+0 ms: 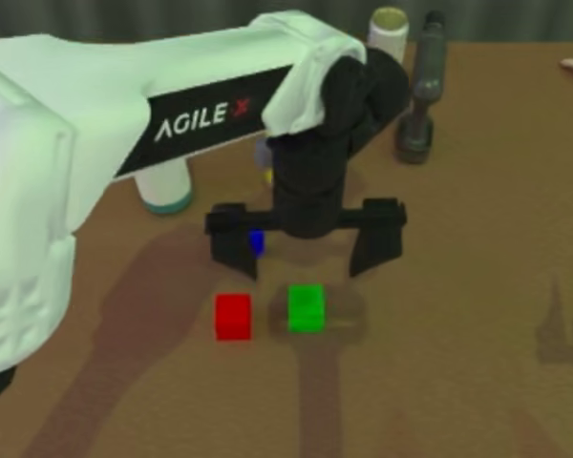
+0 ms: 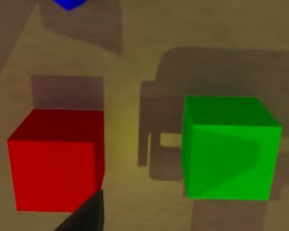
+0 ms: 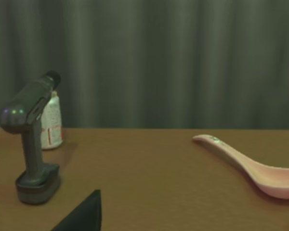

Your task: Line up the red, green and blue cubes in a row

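Hovering left arm: the left gripper (image 1: 304, 246) is hanging with jaws spread wide and empty, just behind the green cube (image 1: 306, 308).
Right arm: parking out of the top view; its fingers cannot be judged.
Table (image 1: 458, 382): wide bare room is lying toward the right and near edges.
Row: the red cube (image 1: 233, 316) is sitting just beside green, apart.
Blue cube (image 1: 257, 241): peeking out under the left finger; I'd be lifting clear before reaching, then placing it right of green.

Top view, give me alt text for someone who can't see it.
The left gripper hangs open over a brown table, just behind a red cube and green cube set side by side. A blue cube peeks out beside one finger.
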Controlling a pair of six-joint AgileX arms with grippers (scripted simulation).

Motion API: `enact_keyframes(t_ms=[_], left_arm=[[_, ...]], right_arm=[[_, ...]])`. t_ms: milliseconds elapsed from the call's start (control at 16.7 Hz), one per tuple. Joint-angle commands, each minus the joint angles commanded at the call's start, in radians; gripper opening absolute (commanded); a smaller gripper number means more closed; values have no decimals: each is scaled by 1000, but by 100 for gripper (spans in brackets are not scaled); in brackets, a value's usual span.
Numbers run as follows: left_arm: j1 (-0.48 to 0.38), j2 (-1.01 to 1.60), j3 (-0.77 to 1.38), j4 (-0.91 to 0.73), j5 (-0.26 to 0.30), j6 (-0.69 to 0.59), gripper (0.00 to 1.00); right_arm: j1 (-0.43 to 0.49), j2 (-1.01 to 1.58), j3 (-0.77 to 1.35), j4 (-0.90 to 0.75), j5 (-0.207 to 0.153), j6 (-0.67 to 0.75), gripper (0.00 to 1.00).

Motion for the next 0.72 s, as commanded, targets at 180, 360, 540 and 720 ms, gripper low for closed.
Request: enact_keyframes(t_ms=[180,360,540,720], left_arm=[[5,-20,41,-52,0,0,100],[-1,-16,39,-50,0,0,100],[8,-11,49,-50,0,37,100],[41,11,75,-55,1,165,100]], right_arm=[[0,0,0,0,0,0,100],[0,0,0,0,0,0,100],[0,0,0,0,0,0,100],[0,0,0,0,0,0,100]])
